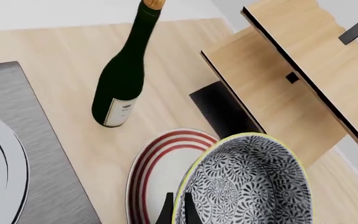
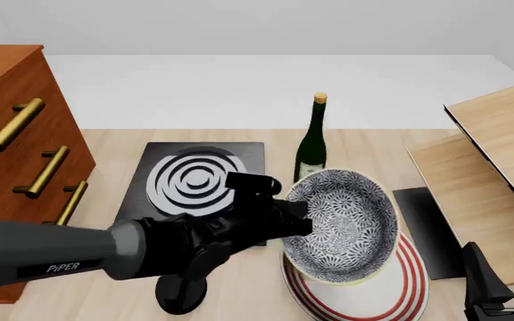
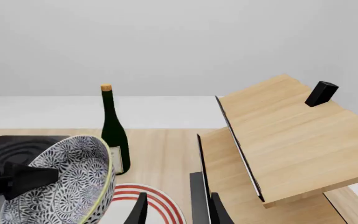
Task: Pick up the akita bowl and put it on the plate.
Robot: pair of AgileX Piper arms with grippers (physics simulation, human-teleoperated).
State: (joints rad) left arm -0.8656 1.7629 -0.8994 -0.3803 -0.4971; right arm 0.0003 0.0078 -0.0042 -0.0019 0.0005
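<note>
The akita bowl (image 2: 345,226), blue-and-white patterned inside with a pale rim, hangs steeply tilted over the plate (image 2: 377,299), a white plate with red rings. My left gripper (image 2: 294,217) is shut on the bowl's left rim. In the left wrist view its fingertips (image 1: 166,211) pinch the rim of the bowl (image 1: 251,184), with the plate (image 1: 157,170) beneath. Whether the bowl's low edge touches the plate I cannot tell. My right gripper (image 2: 504,271) stands open at the front right, holding nothing. The right wrist view shows the bowl (image 3: 67,182), the plate (image 3: 163,200) and the right gripper (image 3: 179,212).
A dark green wine bottle (image 2: 312,140) stands upright just behind the bowl. A black slab with grey-white rings (image 2: 195,177) lies to the left. A wooden shelf unit (image 2: 494,154) on a black base rises at the right, and a brown drawer cabinet (image 2: 11,144) at the left.
</note>
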